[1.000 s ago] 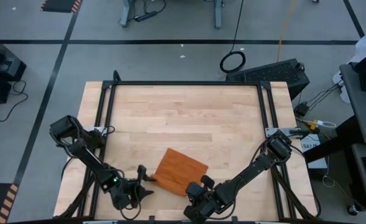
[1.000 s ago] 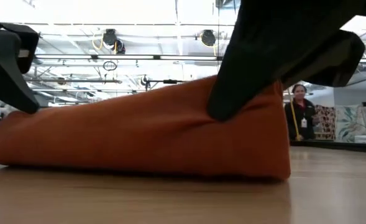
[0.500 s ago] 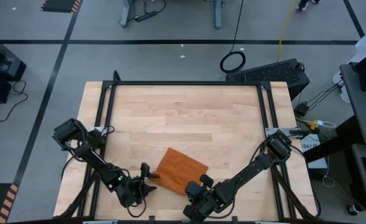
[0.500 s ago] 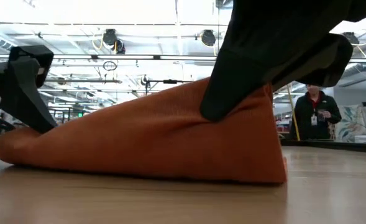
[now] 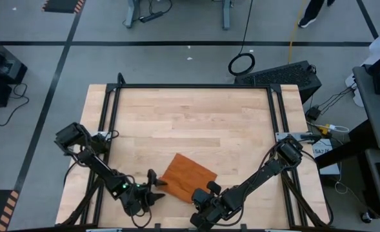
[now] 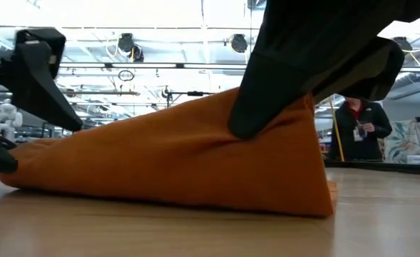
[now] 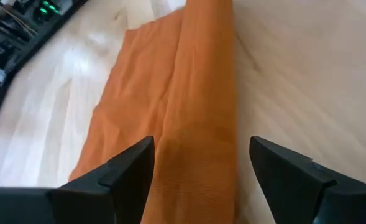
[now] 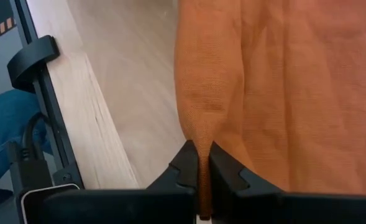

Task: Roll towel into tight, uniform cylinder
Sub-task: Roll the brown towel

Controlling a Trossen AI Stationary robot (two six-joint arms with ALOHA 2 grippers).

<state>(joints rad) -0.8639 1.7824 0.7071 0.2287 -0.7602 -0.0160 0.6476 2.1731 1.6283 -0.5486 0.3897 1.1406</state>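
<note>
Tabletop (image 5: 190,122) of pale wood fills the middle of the high view, edged by a black frame (image 5: 193,86), with grey floor around it. Beyond it, in the low view, a person (image 6: 354,128) stands in the room behind.

2 dark arms reach in from the left and right sides. Between their grippers, on the near part of the table, lies the towel (image 5: 186,176), rust-orange and set at a slant to the table edges. In the low view it rises from a low end by the left arm to a lifted peak (image 6: 281,121) under the right arm, and its underside rests on the wood.

At the towel's near right corner, the right gripper (image 8: 199,167) has its fingers pressed together on a thin pinched ridge of the cloth, which stands up between them. At the towel's near left edge, the left gripper (image 7: 201,177) has its 2 fingers (image 7: 130,171) spread wide, 1 on each side of a rolled fold (image 7: 204,112) of the cloth; they straddle it and grip nothing.
</note>
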